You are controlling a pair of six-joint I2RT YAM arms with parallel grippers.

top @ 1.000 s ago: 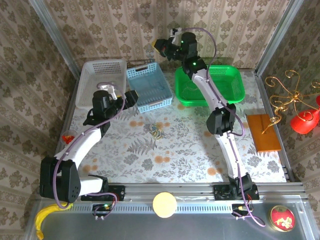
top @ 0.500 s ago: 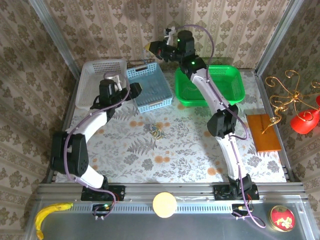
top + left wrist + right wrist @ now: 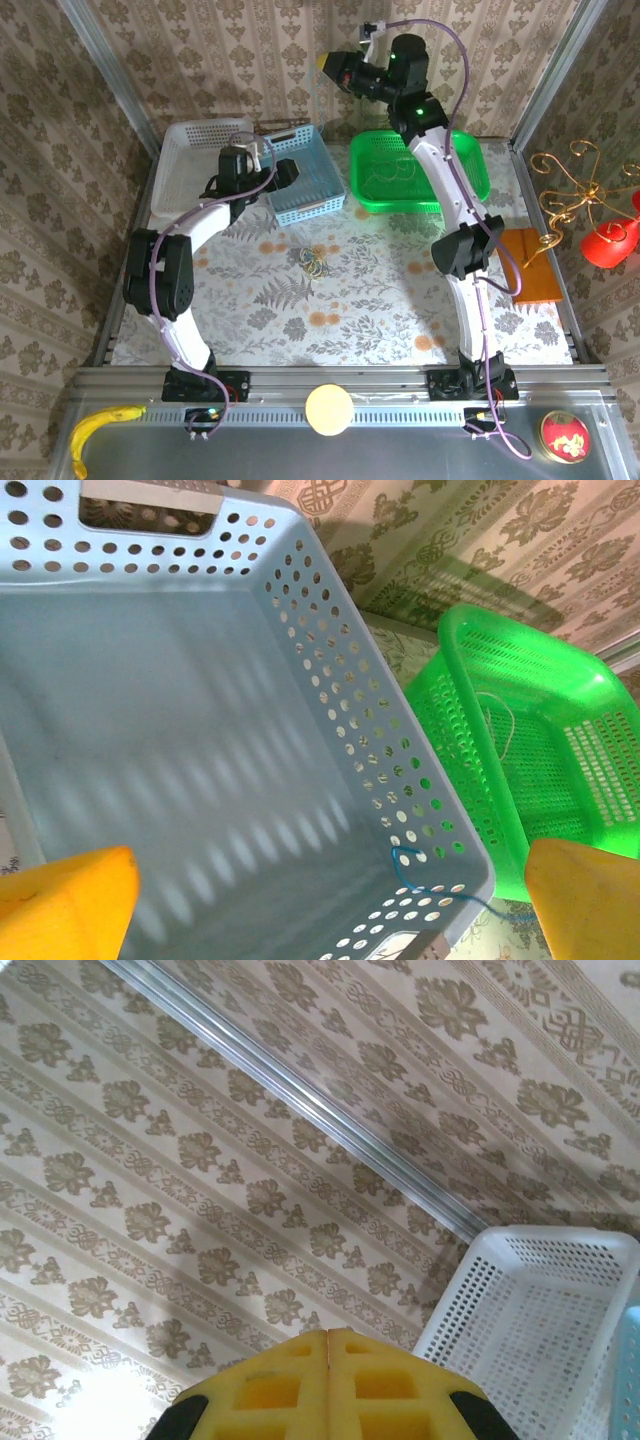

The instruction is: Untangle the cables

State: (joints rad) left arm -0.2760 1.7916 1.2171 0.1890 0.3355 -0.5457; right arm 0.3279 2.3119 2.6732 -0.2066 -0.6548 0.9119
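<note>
The left pincer point(image 3: 322, 900) stands wide apart above the light-blue perforated plastic basket point(image 3: 330, 710), while the right pincer point(image 3: 326, 62) is pressed together at upper centre of the top view.

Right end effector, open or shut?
Shut. In the wrist view the right end effector has its yellow pads pressed together, with hardly any gap between them.

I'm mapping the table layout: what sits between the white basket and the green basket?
The blue basket stands between the white basket and the green basket, as the top view shows.
</note>
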